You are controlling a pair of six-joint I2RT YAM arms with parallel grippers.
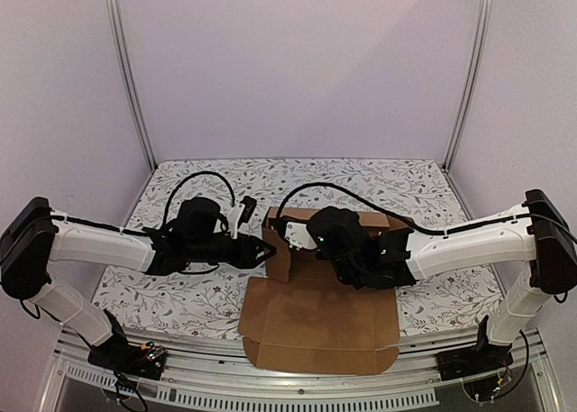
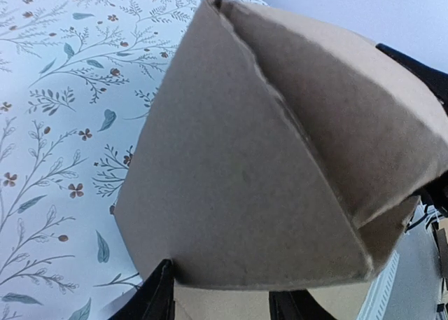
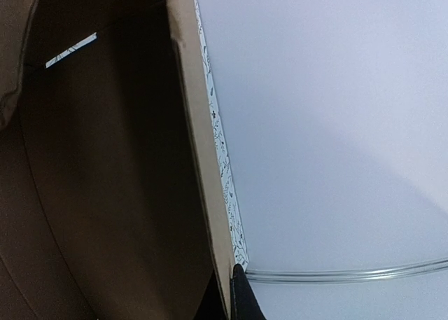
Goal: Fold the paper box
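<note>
Black fingers of the left gripper (image 2: 220,295) stand partly apart beneath a raised side flap, clamping nothing visible. The right gripper (image 3: 232,302) is closed, seemingly pinching a standing wall. Both meet the plain brown die-cut cardboard paper box (image 1: 315,322), centred on the floral-patterned tabletop (image 1: 180,295), near panel flat. It looks light and springy at its creases, so hold flaps close to fold lines.

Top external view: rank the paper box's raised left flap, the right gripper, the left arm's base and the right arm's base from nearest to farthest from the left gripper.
From the left gripper:
1. paper box's raised left flap, at its fingertips.
2. right gripper, just beyond, over the box's far side.
3. left arm's base, near-left corner.
4. right arm's base, near-right corner.
</note>
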